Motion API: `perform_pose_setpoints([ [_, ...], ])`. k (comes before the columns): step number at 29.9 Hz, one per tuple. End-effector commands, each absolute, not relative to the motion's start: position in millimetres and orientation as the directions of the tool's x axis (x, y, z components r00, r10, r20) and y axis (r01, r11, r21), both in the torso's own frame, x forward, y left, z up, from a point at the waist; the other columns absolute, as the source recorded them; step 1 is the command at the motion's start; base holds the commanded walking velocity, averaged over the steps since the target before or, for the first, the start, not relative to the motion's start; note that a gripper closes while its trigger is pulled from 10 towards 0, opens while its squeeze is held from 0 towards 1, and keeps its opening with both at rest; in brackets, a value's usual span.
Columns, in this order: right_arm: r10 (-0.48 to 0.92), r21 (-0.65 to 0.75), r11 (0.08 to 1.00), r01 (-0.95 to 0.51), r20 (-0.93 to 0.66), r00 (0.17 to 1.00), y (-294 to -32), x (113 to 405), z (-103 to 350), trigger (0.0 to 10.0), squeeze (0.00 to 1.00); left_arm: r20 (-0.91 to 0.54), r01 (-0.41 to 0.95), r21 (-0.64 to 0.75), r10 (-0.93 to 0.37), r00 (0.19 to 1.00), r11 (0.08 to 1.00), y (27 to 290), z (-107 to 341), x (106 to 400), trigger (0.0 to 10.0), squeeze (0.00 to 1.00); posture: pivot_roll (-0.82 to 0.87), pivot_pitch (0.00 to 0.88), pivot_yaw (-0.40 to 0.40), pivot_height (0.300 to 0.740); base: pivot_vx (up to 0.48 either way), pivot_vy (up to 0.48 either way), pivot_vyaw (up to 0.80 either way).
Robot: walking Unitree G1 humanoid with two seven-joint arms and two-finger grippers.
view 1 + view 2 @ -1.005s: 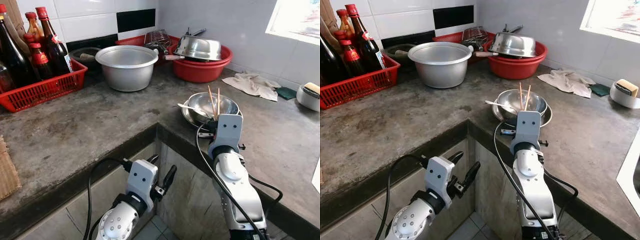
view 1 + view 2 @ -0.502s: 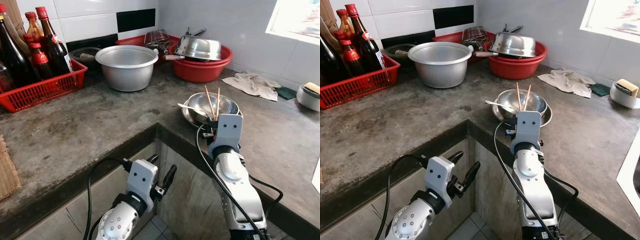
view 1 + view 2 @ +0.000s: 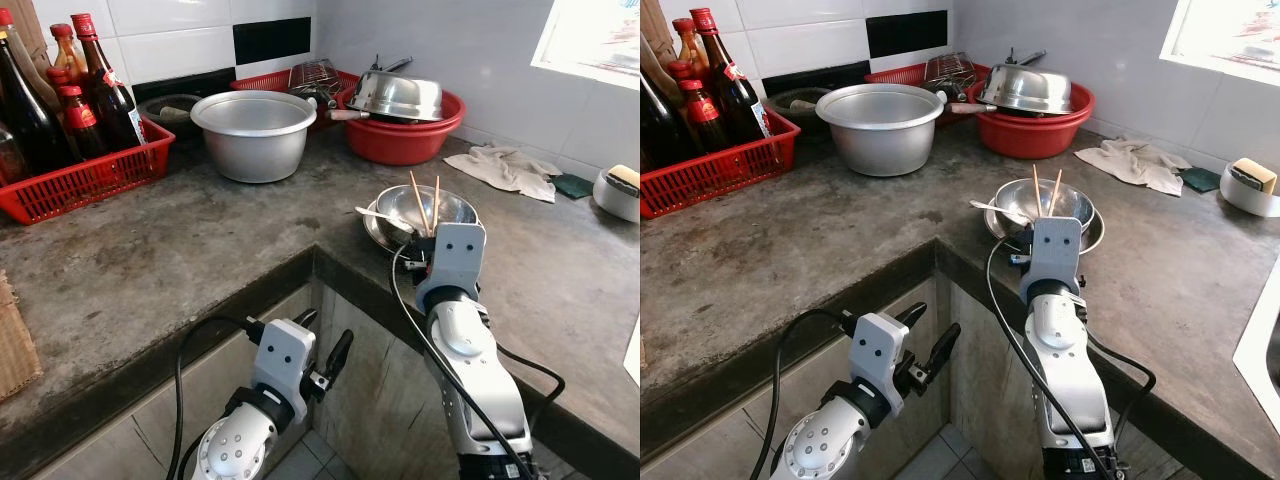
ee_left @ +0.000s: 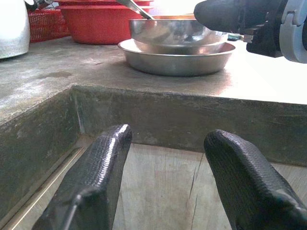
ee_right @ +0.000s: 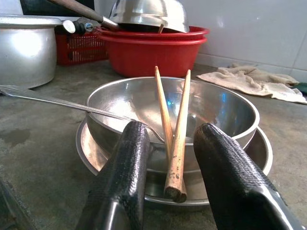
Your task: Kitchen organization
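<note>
two wooden chopsticks (image 5: pixel 173 143) lean in a steel bowl (image 5: pixel 225 112) that sits on a steel plate (image 5: pixel 88 143) near the counter (image 3: pixel 180 250) corner, a spoon (image 5: pixel 57 101) resting across the rim. the right claw (image 5: pixel 170 184) is spread, fingers either side of the chopstick ends, gripping nothing. the left claw (image 4: pixel 163 177) hangs released below the counter edge.

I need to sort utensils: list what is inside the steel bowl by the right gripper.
Inside the shiny steel bowl: two wooden chopsticks and a metal spoon. The spoon's scoop is partly hidden behind the right gripper fingers.
</note>
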State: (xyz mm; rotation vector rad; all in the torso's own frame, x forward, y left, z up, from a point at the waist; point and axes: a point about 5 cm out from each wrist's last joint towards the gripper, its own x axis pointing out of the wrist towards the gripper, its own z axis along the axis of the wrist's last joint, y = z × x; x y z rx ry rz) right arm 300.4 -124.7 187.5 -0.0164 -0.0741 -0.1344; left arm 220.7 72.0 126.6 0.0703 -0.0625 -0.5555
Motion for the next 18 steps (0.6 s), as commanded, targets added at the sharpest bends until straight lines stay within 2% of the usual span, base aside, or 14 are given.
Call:
perform_pose_setpoints([
  [1,-0.126,-0.012,0.992,0.127,0.08,0.989,-123.6,301.4,190.9,0.0,0.0,0.039,0.523,0.088,-0.528,0.848,0.847,70.9,125.5,221.6,10.0,0.0,0.09,0.013,-0.065,0.74,0.0,0.0,0.0],
  [18,-0.14,-0.002,0.99,0.141,0.075,0.987,-125.4,302.0,189.8,0.0,0.0,0.039,0.526,0.089,-0.53,0.847,0.846,70.9,124.7,221.4,10.0,0.0,0.09,0.007,-0.063,0.74,0.0,0.0,0.0],
])
